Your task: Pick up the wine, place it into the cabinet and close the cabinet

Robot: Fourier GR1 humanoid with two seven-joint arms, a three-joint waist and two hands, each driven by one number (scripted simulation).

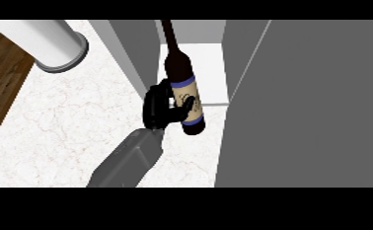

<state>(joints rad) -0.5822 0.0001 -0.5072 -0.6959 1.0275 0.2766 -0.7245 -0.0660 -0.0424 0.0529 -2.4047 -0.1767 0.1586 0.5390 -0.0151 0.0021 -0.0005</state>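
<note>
The wine bottle (183, 95) is dark, with a cream label edged in blue. It lies tilted at the cabinet's mouth, neck pointing away into the opening and base toward me. My left hand (159, 108) is shut on it from the left, thumb across the label. The cabinet (137, 58) is grey with a white inner floor (207, 73). Its door (306, 105) stands open, a large grey panel filling the right side. The right hand does not show.
A white cylinder with a grey rim (51, 41) stands at the far left on the marble counter (65, 125). The counter's left edge borders a strip of wood (11, 76). My grey forearm (128, 162) comes in from the lower edge.
</note>
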